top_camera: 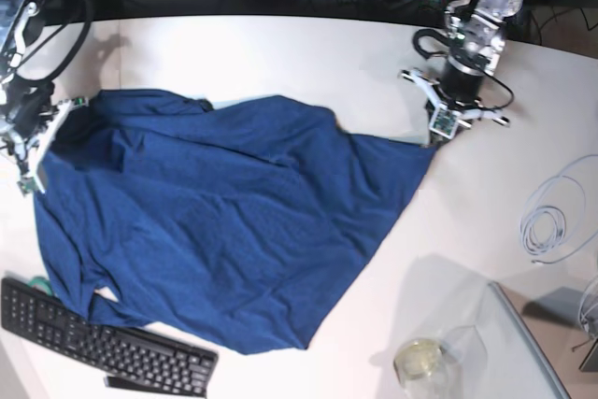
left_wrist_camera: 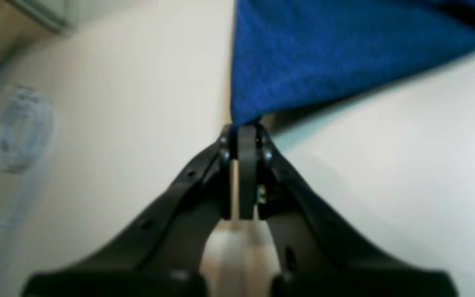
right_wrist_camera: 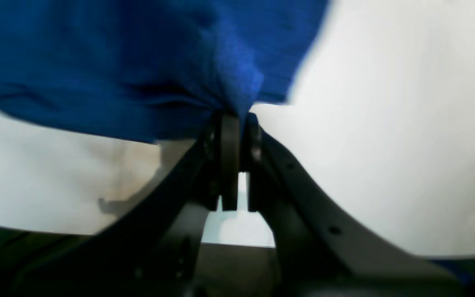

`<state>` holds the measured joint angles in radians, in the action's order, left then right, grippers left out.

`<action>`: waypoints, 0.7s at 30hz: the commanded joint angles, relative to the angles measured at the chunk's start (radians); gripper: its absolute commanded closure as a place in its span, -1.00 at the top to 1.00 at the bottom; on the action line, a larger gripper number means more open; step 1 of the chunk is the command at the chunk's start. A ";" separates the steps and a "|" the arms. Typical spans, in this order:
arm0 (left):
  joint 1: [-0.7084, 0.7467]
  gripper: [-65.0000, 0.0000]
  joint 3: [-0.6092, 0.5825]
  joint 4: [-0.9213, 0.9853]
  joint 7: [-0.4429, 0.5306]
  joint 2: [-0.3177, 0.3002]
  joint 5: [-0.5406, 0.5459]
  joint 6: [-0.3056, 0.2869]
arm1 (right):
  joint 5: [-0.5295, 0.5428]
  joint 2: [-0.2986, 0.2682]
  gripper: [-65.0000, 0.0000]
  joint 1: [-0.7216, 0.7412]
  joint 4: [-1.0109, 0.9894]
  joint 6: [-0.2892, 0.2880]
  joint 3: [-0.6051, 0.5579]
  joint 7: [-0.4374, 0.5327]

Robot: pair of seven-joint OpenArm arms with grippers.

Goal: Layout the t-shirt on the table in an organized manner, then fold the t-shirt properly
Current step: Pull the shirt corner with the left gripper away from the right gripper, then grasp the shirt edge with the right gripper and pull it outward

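White bench (top_camera: 280,53) not clear; I hold the t-shirt (top_camera: 215,231) corner-pinched in left pincer (left_wrist_camera: 245,128) and right pincer (right_wrist_camera: 233,117); thin bites risk slipping under stretch.

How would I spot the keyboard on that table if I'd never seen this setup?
Start at the white table and the big blue t-shirt spread across it. Follow the shirt's hem to the near left corner: the keyboard lies there, partly under the cloth, the only flat black thing with rows of keys.
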<state>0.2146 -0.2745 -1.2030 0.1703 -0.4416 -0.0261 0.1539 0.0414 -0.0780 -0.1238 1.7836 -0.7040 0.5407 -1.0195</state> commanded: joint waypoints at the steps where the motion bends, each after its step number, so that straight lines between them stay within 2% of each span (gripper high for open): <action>1: -0.007 -1.00 0.007 -0.054 0.011 -0.032 -0.004 0.006 | -0.004 -0.018 -1.00 0.005 0.015 0.006 0.000 0.011; 3: 0.004 -1.00 0.007 -0.137 -0.074 -0.081 -0.004 0.020 | -0.004 -0.016 -1.00 0.005 -0.008 0.006 -0.018 0.011; 6: 0.006 -1.00 0.005 -0.240 -0.196 -0.109 -0.019 0.088 | -0.004 -0.016 -1.00 0.022 -0.037 0.006 -0.020 0.011; 9: 0.006 -1.00 0.004 -0.301 -0.269 -0.098 -0.156 0.132 | -0.004 -0.016 -1.00 0.049 -0.043 0.006 -0.018 0.011; 12: -0.030 -1.00 0.007 -0.298 -0.309 -0.035 -0.274 0.131 | -0.005 -0.029 -1.00 0.109 -0.046 0.006 -0.014 0.011; 16: -0.105 -1.00 0.007 -0.231 -0.329 0.045 -0.341 0.129 | -0.005 -0.084 -1.00 0.249 -0.117 0.006 -0.023 0.011; 18: -0.149 -1.00 0.005 -0.189 -0.329 0.080 -0.346 0.129 | -0.005 -0.113 -1.00 0.342 -0.250 0.050 -0.032 0.017; 21: -0.202 -1.00 0.005 -0.108 -0.329 0.126 -0.351 0.129 | -0.004 -0.154 -1.00 0.477 -0.480 0.099 -0.116 0.040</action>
<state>0.0227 -0.2729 -1.2945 -0.1734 -0.3103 -0.3653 0.2665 0.0261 -0.2241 0.3309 1.2789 -0.6090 0.4259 -1.0050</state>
